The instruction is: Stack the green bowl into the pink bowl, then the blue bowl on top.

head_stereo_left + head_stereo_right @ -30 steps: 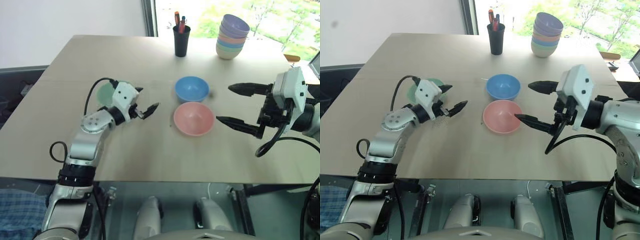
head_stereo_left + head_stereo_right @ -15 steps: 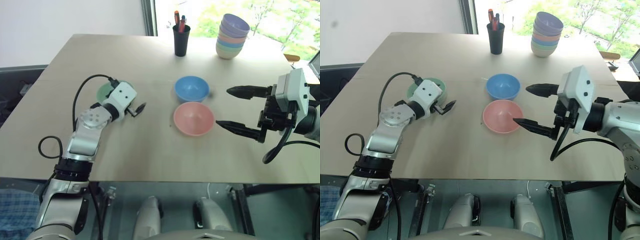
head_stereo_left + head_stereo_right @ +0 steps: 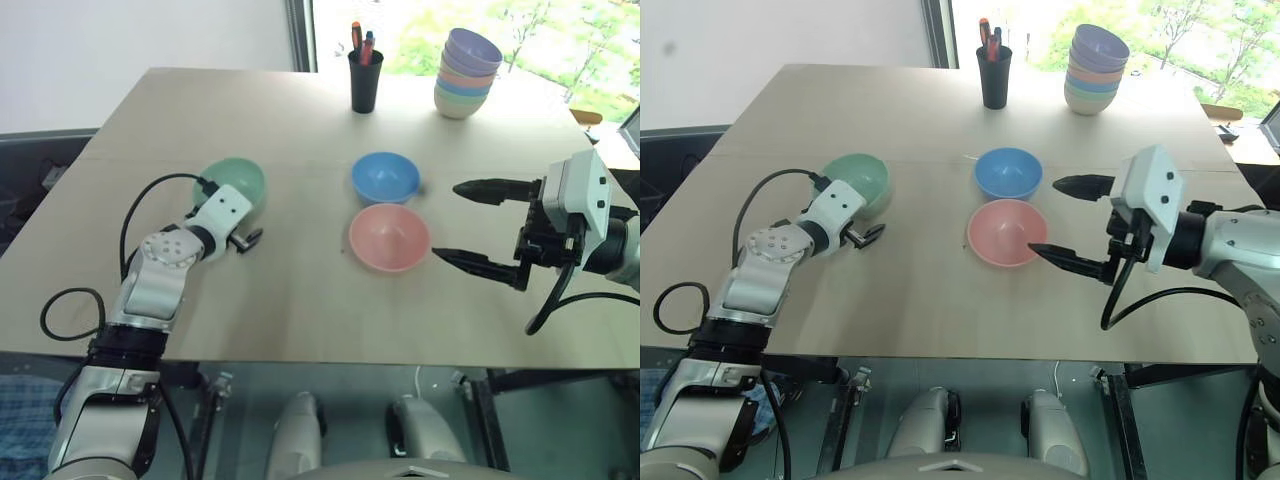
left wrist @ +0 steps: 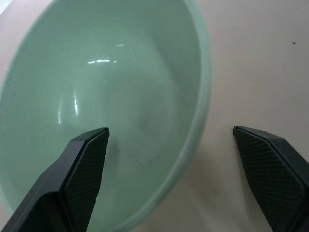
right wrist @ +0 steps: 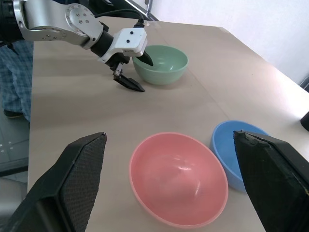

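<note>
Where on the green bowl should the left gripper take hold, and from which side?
Probably the green bowl's near rim, one finger inside and one outside. It sits upright and open-topped, so the thin wall is the only pinchable part. The left gripper already straddles that rim, open, coming from the robot's side, away from the pink bowl.

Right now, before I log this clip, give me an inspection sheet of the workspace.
Surface: pale wooden table, flat, no spills seen.
Job's things: green bowl, pink bowl and blue bowl, all upright, separate, nothing stacked.
Clutter: black pen cup and a pastel bowl stack at the far edge.
Grippers: left pincer open, straddling the green bowl's rim, one finger inside, one outside. Right pincer open, beside the pink bowl, holding nothing.
Cables: black cable loops off the left wrist; another hangs under the right.
Surroundings: window behind, greenery outside.
</note>
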Robot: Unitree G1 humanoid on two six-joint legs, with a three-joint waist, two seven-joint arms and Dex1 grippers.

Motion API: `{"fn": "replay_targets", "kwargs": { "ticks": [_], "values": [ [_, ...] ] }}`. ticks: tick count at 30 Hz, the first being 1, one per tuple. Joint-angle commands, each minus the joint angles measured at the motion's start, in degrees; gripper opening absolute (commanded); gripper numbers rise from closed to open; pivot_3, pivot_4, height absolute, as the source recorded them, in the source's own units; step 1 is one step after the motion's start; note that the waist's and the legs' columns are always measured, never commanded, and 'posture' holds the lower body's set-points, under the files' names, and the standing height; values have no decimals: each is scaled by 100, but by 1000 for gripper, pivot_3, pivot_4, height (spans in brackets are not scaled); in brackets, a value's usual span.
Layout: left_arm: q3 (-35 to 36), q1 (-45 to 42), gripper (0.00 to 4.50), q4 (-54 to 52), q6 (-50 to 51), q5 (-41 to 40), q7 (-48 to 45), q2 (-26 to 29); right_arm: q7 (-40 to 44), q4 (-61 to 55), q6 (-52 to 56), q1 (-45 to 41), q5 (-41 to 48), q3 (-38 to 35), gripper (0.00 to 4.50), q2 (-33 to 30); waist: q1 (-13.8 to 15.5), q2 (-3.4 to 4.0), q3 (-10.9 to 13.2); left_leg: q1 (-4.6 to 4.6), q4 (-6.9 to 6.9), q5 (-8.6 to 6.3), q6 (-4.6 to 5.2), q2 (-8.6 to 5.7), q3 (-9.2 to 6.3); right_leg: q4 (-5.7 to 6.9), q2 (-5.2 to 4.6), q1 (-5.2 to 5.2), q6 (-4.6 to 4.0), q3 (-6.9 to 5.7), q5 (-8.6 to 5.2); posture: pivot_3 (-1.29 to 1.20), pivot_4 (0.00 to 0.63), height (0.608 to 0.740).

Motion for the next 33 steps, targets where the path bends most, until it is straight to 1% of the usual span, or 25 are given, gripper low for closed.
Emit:
{"fn": "replay_targets", "kwargs": {
  "ticks": [1, 2, 3, 5, 6, 8, 9, 15, 20, 24, 27, 32, 33],
  "values": [
    [-25, -94, 3064, 76, -94, 119, 26, 32, -83, -68, -159, -1, 75, -68, 4500, -105, 0, 0, 0, 0, 0, 0, 0, 0, 0, 0, 0, 0, 0, 0, 0, 0, 150, 740],
    [-26, -103, 2719, 90, -108, 122, 24, 30, -96, -70, -173, 11, 83, -58, 4500, -114, 0, 0, 0, 0, 0, 0, 0, 0, 0, 0, 0, 0, 0, 0, 0, 0, 150, 740],
    [-26, -109, 2137, 106, -123, 124, 21, 29, -106, -74, -187, 22, 88, -49, 4500, -120, -1, 0, 0, -1, 0, 0, 0, 0, 0, 0, 0, 0, 0, 0, 0, 0, 150, 740],
    [-34, -127, 1342, 147, -157, 136, 10, 22, -128, -72, -217, 37, 88, -29, 4500, -128, -4, 0, 0, -1, 0, 0, 0, 0, 1, 0, 0, 0, 0, 1, 0, 0, 150, 740],
    [-37, -136, 1134, 169, -172, 141, 7, 15, -137, -69, -229, 41, 87, -19, 4500, -136, -3, 0, 0, -1, 0, 0, 0, 0, 0, 0, 0, 0, 0, 1, 0, 0, 150, 740],
    [-41, -155, 251, 210, -202, 148, 6, -1, -167, -64, -242, 30, 95, -6, 4500, -145, 1, 0, -1, -1, 0, 0, 0, 0, 0, 1, 0, 0, 0, 1, 0, 0, 150, 740],
    [-38, -163, 63, 229, -222, 152, 7, -8, -185, -64, -244, 20, 109, -4, 4500, -151, 2, 2, -2, 1, 2, 0, 0, 0, -1, 1, 0, 1, 0, 0, 0, 0, 150, 740],
    [-28, -256, 63, 287, -388, 170, 55, -95, -245, -69, -264, 36, 190, 1, 4500, -192, 5, 0, 0, 1, 2, 0, 0, 0, 1, 3, 0, 1, 0, 1, 0, 0, 150, 740],
    [-85, -673, 63, 310, -1008, 22, -153, -274, -258, -54, -330, 85, 142, 54, 4500, -226, 67, -4, 2, -3, 7, 0, 0, -1, -2, 3, 0, 2, 1, -2, 1, 0, 150, 740],
    [-724, -1171, 63, -190, -916, 168, -1206, -58, -245, -32, -408, 137, 60, 90, 4500, -275, 132, -11, 6, -5, 8, 0, 0, -1, -2, 1, 1, 1, 0, -4, 1, 0, 150, 740],
    [-1049, -1589, 63, -405, -946, 11, -1890, -110, -244, -14, -508, 174, -10, 151, 4500, -309, 132, -11, 6, -7, 8, 0, 0, -1, -2, -1, 1, 1, 0, -3, 1, 0, 150, 740],
    [-1463, -2158, 63, -237, -1735, 125, -2536, -166, -260, 46, -633, 172, -86, 241, 4500, -303, 127, -11, 7, -5, 9, 0, 0, -1, -2, 1, 3, 1, 1, -1, 1, 0, 150, 740],
    [-1608, -2286, 63, -128, -2154, 228, -2649, -163, -258, 60, -660, 172, -105, 263, 4500, -298, 122, -11, 7, -5, 9, 0, 0, -1, -1, 1, 3, 1, 1, 0, 1, 0, 150, 740]
  ]
}}
